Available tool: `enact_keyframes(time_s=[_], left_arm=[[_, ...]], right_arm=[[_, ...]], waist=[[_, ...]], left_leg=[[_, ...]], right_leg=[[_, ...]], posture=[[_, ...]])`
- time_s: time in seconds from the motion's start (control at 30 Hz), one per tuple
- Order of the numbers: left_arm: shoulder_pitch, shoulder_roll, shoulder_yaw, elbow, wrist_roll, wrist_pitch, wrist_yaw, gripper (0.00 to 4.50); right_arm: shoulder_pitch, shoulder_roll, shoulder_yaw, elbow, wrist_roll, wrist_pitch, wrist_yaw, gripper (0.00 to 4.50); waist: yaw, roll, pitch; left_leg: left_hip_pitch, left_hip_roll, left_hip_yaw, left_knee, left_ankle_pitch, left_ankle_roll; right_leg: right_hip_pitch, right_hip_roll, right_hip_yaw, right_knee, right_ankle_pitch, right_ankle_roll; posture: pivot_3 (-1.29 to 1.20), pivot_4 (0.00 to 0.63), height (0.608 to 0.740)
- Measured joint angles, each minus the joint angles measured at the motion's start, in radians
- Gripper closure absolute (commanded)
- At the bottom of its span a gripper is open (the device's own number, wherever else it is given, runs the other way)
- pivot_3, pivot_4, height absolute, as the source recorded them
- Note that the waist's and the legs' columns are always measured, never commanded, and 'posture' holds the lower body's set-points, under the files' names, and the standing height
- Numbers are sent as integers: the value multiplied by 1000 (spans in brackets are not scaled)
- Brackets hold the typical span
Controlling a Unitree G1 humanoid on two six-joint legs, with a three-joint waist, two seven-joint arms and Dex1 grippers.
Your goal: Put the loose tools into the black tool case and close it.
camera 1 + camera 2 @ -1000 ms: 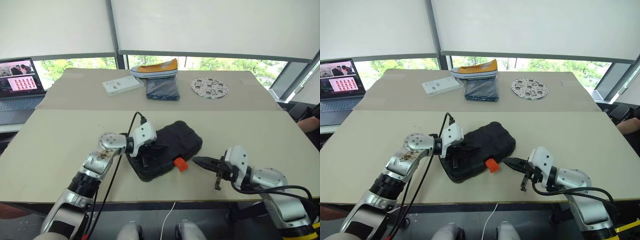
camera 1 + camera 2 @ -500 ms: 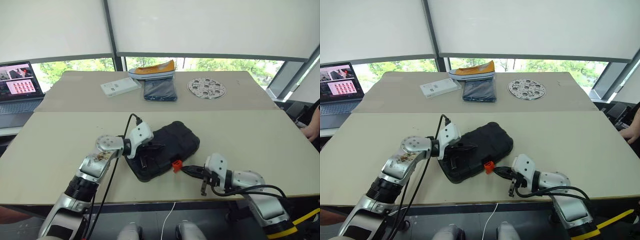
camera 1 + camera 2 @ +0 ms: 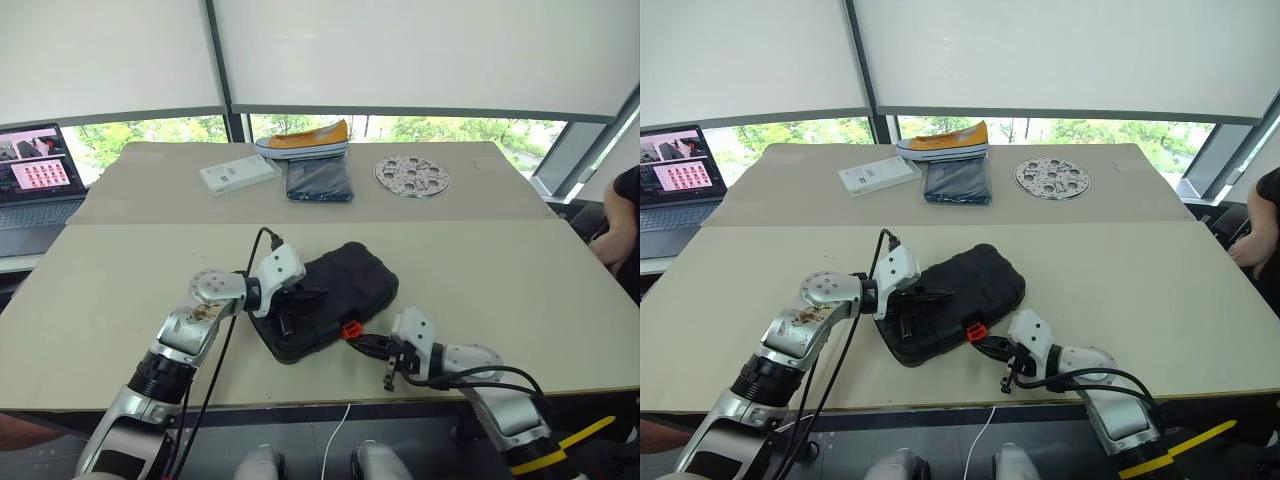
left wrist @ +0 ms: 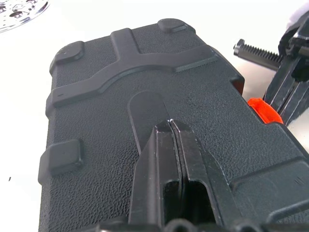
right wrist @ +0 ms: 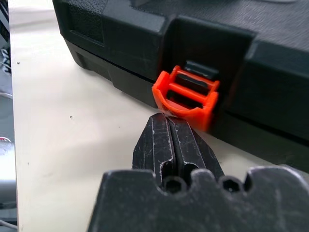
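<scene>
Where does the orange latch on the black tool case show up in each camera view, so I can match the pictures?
Left eye view: orange latch on the case's near edge, just ahead of the right gripper.
Right eye view: same spot, at the near edge.
Left wrist view: at the case's right edge.
Right wrist view: centre, right past the shut fingertips.
Shared landmark: the black tool case.

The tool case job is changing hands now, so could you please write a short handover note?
Left gripper: shut, fingertips pressed on the lid of the case.
Right gripper: shut, tips right at the orange latch, which hangs unfastened.
Done: lid is down; no loose tools lie on the table.
Left: push the latch shut, then withdraw both arms.
</scene>
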Motion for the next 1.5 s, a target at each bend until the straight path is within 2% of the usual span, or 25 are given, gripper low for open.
enact_keyframes(time_s=[0.27, 0.53, 0.87, 1.1, 1.23, 1.33, 1.37, 1.4, 1.5], left_arm=[[1, 8, 0, 0, 0, 1, 0, 4450], [4, 8, -2, 6, 1, 1, 2, 4450], [8, -2, -2, 10, 1, 1, 2, 4450], [13, -13, -1, 10, 0, -5, 5, 4450], [43, -57, 79, 3, -59, 27, 48, 3495], [89, -22, 133, -39, -128, 28, 19, 2446], [112, 6, 151, -55, -152, 17, -12, 1976], [137, 38, 175, -66, -173, 0, -42, 1771], [230, 116, 277, -71, -216, -39, -88, 673]], right_arm=[[-12, 24, 0, 29, -22, -36, -7, 4500], [0, -30, -40, -13, -20, -80, 1, 4500], [-21, -30, -87, -51, 22, -79, 10, 4500], [17, -57, -91, -109, 71, -67, 36, 4500], [72, -119, -129, -132, 106, -38, 68, 4500], [119, -167, -189, -172, 171, -3, 89, 3740], [136, -183, -212, -180, 178, -2, 97, 3219], [154, -201, -236, -182, 178, -3, 102, 3038], [194, -236, -309, -166, 178, -48, 122, 1965]], waist=[[-3, 0, 0], [-3, 0, 0], [-1, 0, 0], [4, 1, -1], [4, 1, -1], [0, 0, 0], [-2, -1, 1], [-2, -1, 1], [1, -2, 3]], left_leg=[[0, 0, 0, 0, 0, 0], [0, 0, 0, 0, 0, 0], [1, 0, -1, 0, 0, 0], [0, -1, -2, -1, 0, 0], [-1, 0, -3, -2, 0, 0], [-2, 0, -3, -2, 0, 0], [-1, 0, -3, -4, 0, 0], [-1, 0, -3, -6, 0, 0], [-1, 0, -3, -8, 0, 0]], right_leg=[[-1, 1, 1, 0, 1, -2], [-1, 1, 1, 0, 1, -2], [-1, 1, 1, -1, 1, -2], [0, 1, 1, -2, 1, -2], [-1, 0, 2, -2, 1, -2], [-3, 1, 2, -2, 1, -2], [-3, 1, 2, -2, 1, -2], [-4, 1, 2, -3, 0, -3], [-5, 1, 1, -3, -1, -4]], posture=[[0, 150, 740], [0, 150, 740], [0, 150, 740], [0, 150, 740], [0, 150, 740], [0, 150, 740], [0, 150, 740], [0, 150, 740], [0, 150, 740]])
